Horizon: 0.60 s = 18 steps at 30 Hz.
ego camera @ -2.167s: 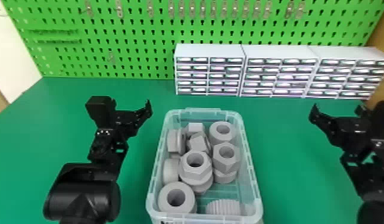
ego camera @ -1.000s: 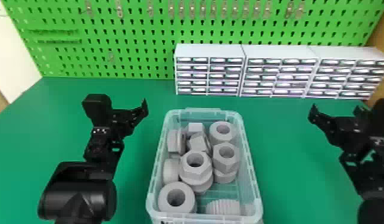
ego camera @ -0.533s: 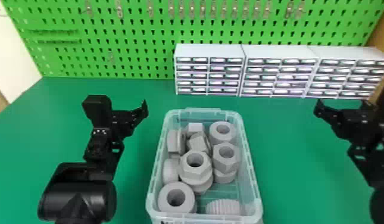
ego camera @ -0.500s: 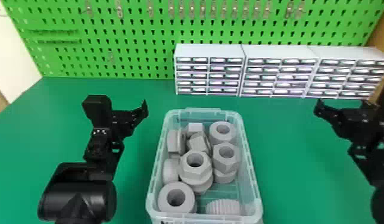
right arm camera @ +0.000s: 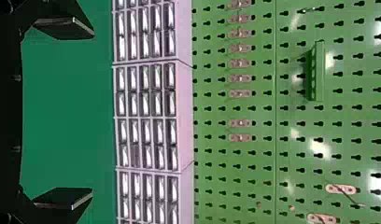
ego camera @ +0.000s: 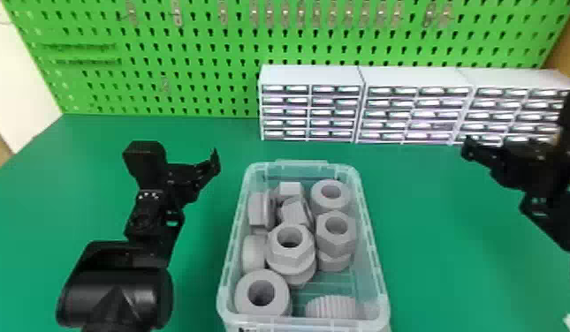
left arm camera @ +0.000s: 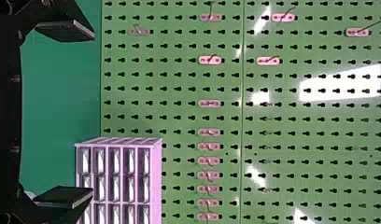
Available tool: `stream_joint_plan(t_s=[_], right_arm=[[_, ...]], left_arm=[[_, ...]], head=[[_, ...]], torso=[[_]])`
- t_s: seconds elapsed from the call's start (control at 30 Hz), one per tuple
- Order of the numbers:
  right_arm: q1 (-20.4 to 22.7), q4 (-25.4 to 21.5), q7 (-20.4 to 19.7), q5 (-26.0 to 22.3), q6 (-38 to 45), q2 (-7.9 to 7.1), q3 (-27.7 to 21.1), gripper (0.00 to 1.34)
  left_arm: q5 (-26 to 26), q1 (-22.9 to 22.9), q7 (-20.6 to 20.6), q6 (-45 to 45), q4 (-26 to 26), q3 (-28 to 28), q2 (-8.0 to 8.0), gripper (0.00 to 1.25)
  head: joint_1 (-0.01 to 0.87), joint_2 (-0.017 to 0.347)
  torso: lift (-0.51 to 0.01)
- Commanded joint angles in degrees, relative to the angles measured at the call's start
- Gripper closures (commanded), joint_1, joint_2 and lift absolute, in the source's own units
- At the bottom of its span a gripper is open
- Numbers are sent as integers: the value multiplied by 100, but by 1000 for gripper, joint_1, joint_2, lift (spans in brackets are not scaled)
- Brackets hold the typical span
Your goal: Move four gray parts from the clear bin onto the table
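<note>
Looks like zero of four to me, so all four moves are left: every gray part I can spot is in the clear plastic bin (ego camera: 305, 324) on the green desk (ego camera: 429, 247). It's a proper jumble in there, chunky gray hex nuts (ego camera: 292, 258), a thick gray ring (ego camera: 280, 296) and a ribbed gray piece (ego camera: 331, 307). Left gripper (left arm camera: 92, 114) and right gripper (right arm camera: 92, 114) both have their jaws spread wide, nothing between them.

I see the bin (ego camera: 373, 247) on the table (ego camera: 451, 247), parts (ego camera: 292, 260) inside it. Behind the bin, drawer cabinets (ego camera: 412, 77) stand in a row reaching off to its right; farther behind it I have the pegboard (ego camera: 208, 75), bearing hooks (ego camera: 301, 15).
</note>
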Motion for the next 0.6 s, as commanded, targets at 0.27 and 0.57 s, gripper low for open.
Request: stream_joint_plan(t_s=[0.27, 0.57], right_arm=[[-668, -271, 0, -434, 1586, -60, -10, 110], [-1265, -236, 0, -522, 2377, -147, 210, 111]], left_arm=[[-20, 12, 0, 14, 4, -5, 0, 116], [-46, 21, 0, 50, -5, -5, 9, 116]], head=[[693, 72], [693, 72]], torso=[[-52], [-52]])
